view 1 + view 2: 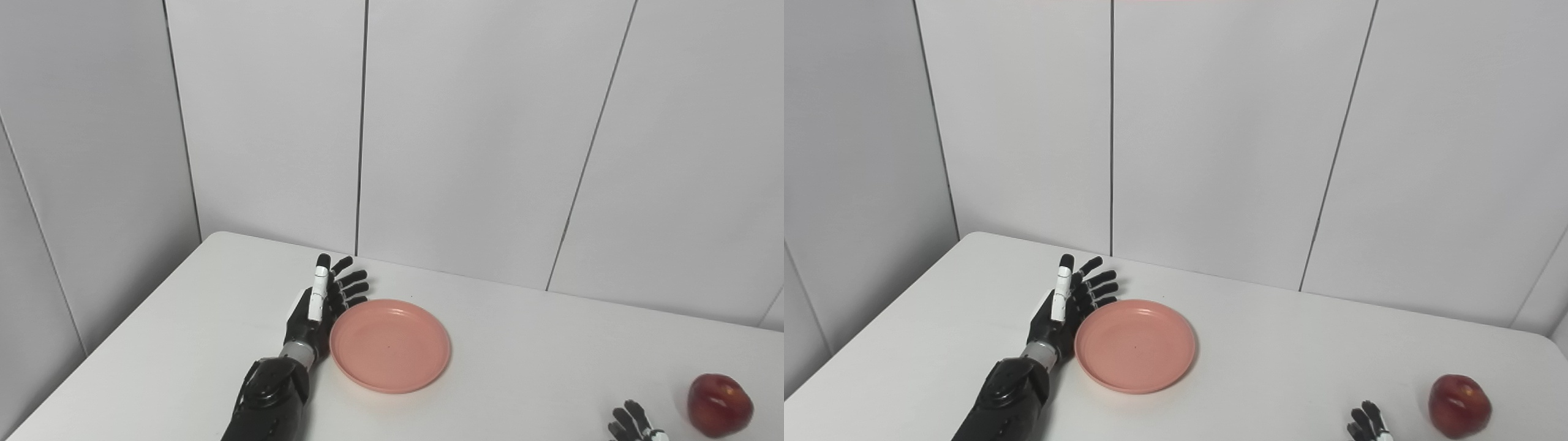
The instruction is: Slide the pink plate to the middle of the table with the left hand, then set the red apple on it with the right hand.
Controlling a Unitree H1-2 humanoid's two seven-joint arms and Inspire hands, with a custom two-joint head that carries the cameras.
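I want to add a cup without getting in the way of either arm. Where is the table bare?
Bare: the wide stretch between the pink plate and the red apple, and the far strip along the wall. Crowded: the plate's left rim, where the left robot hand stands against it, and the near right corner, where the right robot hand waits beside the apple.

my white table (527,343) meets the panelled wall at its far edge. on it a pink plate (390,345) lies left of centre, and a red apple (719,404) sits well apart, near the front right.
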